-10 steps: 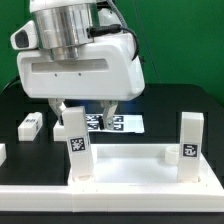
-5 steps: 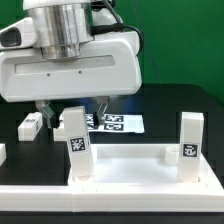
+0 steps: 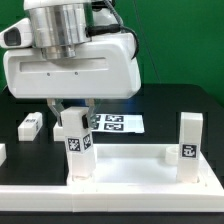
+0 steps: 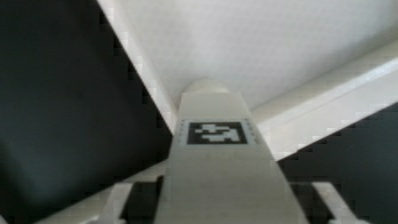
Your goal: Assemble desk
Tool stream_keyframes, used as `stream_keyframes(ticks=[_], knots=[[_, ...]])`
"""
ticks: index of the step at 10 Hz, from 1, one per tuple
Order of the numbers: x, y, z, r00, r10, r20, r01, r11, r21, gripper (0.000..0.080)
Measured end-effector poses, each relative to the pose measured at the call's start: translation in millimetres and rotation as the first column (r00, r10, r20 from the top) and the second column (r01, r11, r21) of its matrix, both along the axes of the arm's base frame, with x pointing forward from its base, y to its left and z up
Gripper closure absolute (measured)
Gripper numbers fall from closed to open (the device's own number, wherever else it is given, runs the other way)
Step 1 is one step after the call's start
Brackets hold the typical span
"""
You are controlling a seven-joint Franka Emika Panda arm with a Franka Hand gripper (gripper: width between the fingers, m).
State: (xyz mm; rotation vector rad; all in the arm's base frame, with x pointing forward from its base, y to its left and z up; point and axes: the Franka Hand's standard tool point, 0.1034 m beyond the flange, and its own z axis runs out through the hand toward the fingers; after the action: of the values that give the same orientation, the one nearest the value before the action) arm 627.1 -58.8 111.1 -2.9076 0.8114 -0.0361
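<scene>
Black worktop [image 3: 190, 100]: end effector [image 3: 72, 108] jaws just narrowed from wide, now clamping upright leg [image 3: 76, 150] at tabletop [image 3: 130, 172] corner; twisting-in looks next.

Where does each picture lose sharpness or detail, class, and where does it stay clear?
Exterior view: evenly lit, the leg and its tag fairly crisp, the gripper body bright white. Wrist view: the same leg soft-edged, its tag slightly blurred; the tabletop washed to plain white.

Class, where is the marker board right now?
In the exterior view, the marker board lies flat on the black table beyond the tabletop, between the two upright legs, nearer that view's left one.
</scene>
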Motion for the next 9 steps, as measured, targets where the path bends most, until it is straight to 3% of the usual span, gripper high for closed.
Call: stream_keyframes(ticks=[2, 4, 5, 6, 8, 9], knots=[[1.3, 6.0, 1.1, 0.942, -0.332, -0.037, 0.333, 0.943, 0.016, 0.0511], [1.8, 9.3, -0.4, 0.816, -0.573, -0.072, 0.576, 0.817, 0.027, 0.0511], [3.1, 12.0, -1.1, 0.699, -0.708, -0.097, 0.714, 0.699, 0.042, 0.0511], [4.0, 12.5, -1.4, 0.588, -0.800, -0.121, 0.809, 0.586, 0.056, 0.0511], [4.5, 13.0, -0.7, 0.490, -0.859, -0.150, 0.872, 0.487, 0.055, 0.0511], [4.1, 13.1, -1.2, 0.490, -0.859, -0.151, 0.871, 0.488, 0.054, 0.0404]])
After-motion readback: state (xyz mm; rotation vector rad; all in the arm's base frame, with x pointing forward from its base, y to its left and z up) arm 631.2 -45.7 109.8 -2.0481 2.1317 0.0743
